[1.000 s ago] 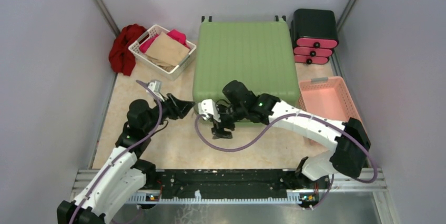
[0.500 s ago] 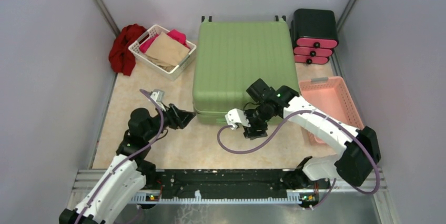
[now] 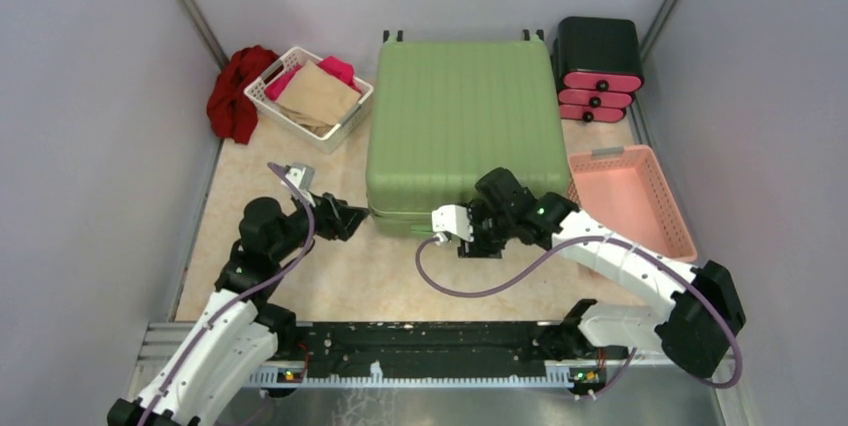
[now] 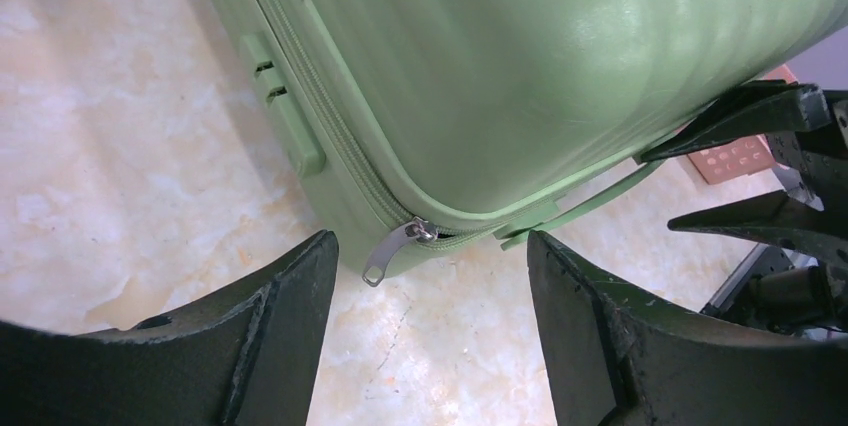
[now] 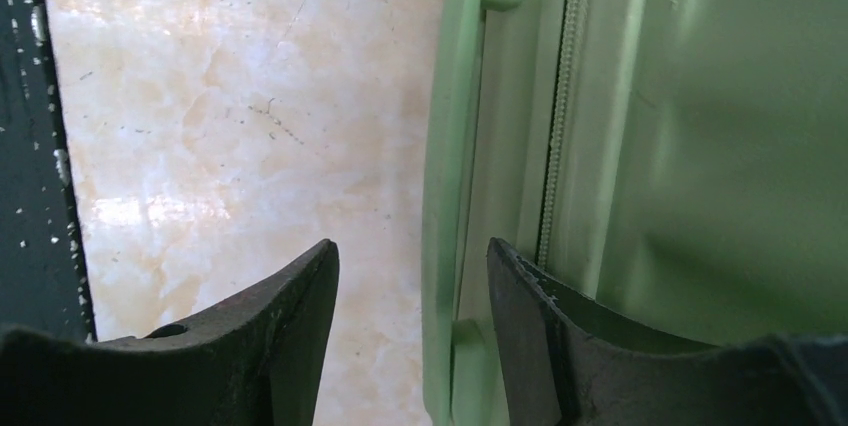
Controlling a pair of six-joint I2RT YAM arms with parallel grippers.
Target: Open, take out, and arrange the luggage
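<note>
Left wrist | large light-green ribbed hard-shell suitcase [image 4: 520,66] is lying lid-down, centre-back | left gripper [image 4: 430,238] is gaping wide around silver zipper pull [image 4: 395,249], not touching | right gripper [image 5: 411,243] is straddling front rim [image 5: 440,176], half-open, empty | step: likely unzipping; next needs pinching pull.

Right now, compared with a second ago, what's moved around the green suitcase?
The right gripper slid rightward along the front edge of the luggage, away from the left gripper, which barely shifted. Nothing was gripped or released. The luggage stayed shut; everything else unmoved.
</note>
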